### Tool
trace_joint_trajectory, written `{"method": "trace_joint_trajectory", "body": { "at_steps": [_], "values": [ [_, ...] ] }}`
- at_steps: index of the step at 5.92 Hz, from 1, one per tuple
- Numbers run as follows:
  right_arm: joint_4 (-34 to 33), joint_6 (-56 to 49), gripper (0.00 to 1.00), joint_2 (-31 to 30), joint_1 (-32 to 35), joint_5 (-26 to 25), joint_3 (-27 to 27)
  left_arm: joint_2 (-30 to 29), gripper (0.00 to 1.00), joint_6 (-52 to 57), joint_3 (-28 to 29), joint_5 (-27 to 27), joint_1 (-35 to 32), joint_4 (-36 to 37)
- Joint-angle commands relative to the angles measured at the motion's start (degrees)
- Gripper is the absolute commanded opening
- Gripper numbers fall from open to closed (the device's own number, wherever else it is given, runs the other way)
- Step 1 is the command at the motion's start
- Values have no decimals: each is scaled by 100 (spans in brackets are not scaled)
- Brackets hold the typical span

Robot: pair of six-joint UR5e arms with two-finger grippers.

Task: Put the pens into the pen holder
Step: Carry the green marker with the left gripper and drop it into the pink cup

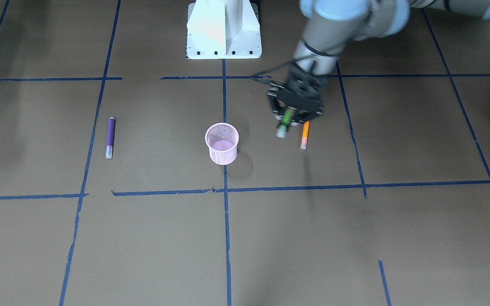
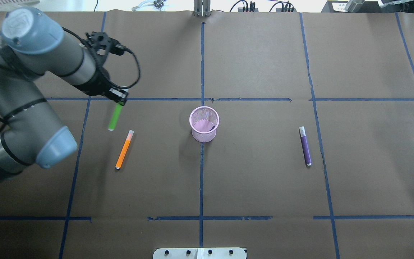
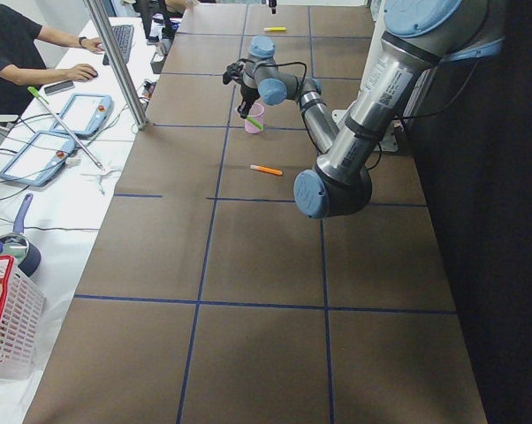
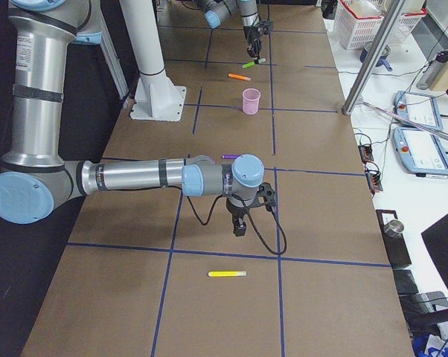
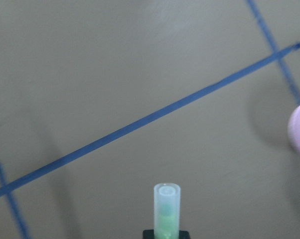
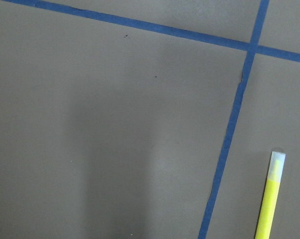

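Note:
My left gripper (image 1: 292,118) is shut on the green pen (image 1: 286,119) and holds it tilted above the table, cap end down; the pen also shows in the overhead view (image 2: 114,117) and the left wrist view (image 5: 167,209). The orange pen (image 1: 305,134) lies flat right beside it. The pink mesh pen holder (image 1: 223,155) stands upright at the table's middle, apart from the gripper. The purple pen (image 1: 110,137) lies alone on the robot's right side. My right gripper (image 4: 239,223) hovers low, far from these; it is open.
A yellow pen (image 4: 228,274) lies near my right gripper and shows in the right wrist view (image 6: 269,199). Blue tape lines cross the brown table. The white robot base (image 1: 223,29) stands behind the holder. Operators' desks run along the far side.

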Motion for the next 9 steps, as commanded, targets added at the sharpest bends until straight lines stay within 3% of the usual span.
{"method": "trace_joint_trajectory", "body": {
  "at_steps": [1, 3, 7, 8, 9],
  "values": [
    [0, -1, 100, 13, 0, 0, 0, -422, 3, -493, 77, 1225, 323, -489],
    [9, -10, 100, 13, 0, 0, -18, -632, 6, -520, 1040, 2892, 1041, -1990],
    [0, -10, 100, 13, 0, 0, -35, -520, 14, -529, 1299, 3217, 1343, -2118],
    [0, -10, 100, 13, 0, 0, -26, -415, 23, -529, 1360, 3226, 1439, -2424],
    [9, -10, 100, 13, 0, 0, -44, -344, 47, -512, 1492, 3217, 1440, -2706]
  ]
}}
